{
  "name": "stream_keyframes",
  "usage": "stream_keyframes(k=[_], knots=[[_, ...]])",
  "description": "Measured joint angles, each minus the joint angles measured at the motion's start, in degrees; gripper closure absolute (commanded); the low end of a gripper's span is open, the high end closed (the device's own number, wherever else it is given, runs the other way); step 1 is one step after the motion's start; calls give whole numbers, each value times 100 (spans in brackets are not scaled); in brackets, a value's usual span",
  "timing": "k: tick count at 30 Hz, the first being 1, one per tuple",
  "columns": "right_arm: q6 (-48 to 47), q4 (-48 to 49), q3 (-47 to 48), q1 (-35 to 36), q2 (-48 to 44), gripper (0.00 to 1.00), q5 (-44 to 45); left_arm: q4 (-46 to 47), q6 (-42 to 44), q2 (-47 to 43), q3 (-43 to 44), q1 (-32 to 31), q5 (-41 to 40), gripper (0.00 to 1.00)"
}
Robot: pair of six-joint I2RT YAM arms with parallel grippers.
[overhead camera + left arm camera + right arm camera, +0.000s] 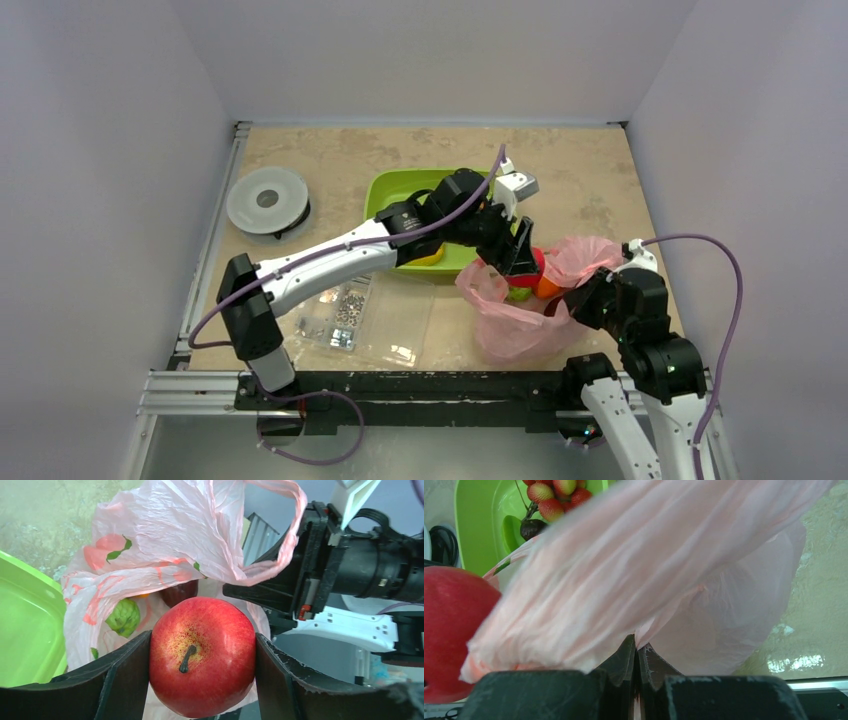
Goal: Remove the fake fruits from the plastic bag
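Note:
My left gripper (202, 647) is shut on a red fake fruit (202, 655), an apple with a dark stem, held just outside the mouth of the pink plastic bag (175, 530). Inside the bag lie a bumpy green fruit (123, 617) and a dark maroon one (179, 592). From the top view the left gripper (518, 262) sits at the bag (515, 325) opening, beside an orange fruit (547, 288). My right gripper (637, 647) is shut on a fold of the bag (664, 570), pinching its right edge (580, 300).
The green tray (385, 190) stands behind the bag, with a cluster of red berries (554, 500) in it. A clear compartment box of screws (365, 315) lies at the front left. A grey round spool (267, 200) sits at the far left.

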Motion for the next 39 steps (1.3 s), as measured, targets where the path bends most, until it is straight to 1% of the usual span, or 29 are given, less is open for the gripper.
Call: stream_keyframes(k=[4, 8, 11, 15, 18, 20, 23, 25, 27, 29, 31, 33, 39], knots=[[2, 0, 0, 0, -2, 100, 9, 197, -260, -181, -184, 203, 328, 100], [2, 0, 2, 0, -2, 100, 11, 79, -463, -282, -186, 544, 280, 100], [2, 0, 9, 0, -2, 100, 11, -262, -553, -339, -186, 918, -214, 100], [2, -2, 11, 0, -2, 100, 11, -955, -546, -337, -201, 1414, -1353, 100], [4, -2, 11, 0, -2, 100, 11, -1259, -382, -310, -260, 1628, -1996, 100], [4, 0, 11, 0, -2, 100, 11, -1421, -203, -214, -260, 1676, -2317, 95], [4, 0, 11, 0, -2, 100, 11, -1705, 81, 125, -205, 1674, -2785, 80], [4, -2, 22, 0, -2, 100, 13, -1869, 221, 422, -140, 1674, -2940, 73], [7, 0, 42, 0, -2, 100, 11, -2024, 356, 833, -61, 1683, -3018, 63], [9, -2, 44, 0, -2, 100, 11, -2118, 424, 1156, -20, 1696, -3021, 46], [15, -4, 44, 0, -2, 100, 11, -2223, 468, 1399, -17, 1707, -3003, 32], [17, -7, 50, 0, -2, 100, 11, -2181, 511, 1416, 22, 1707, -2994, 27], [20, -9, 133, 0, -2, 100, 13, -2326, 621, 1364, 24, 1707, -2957, 21]])
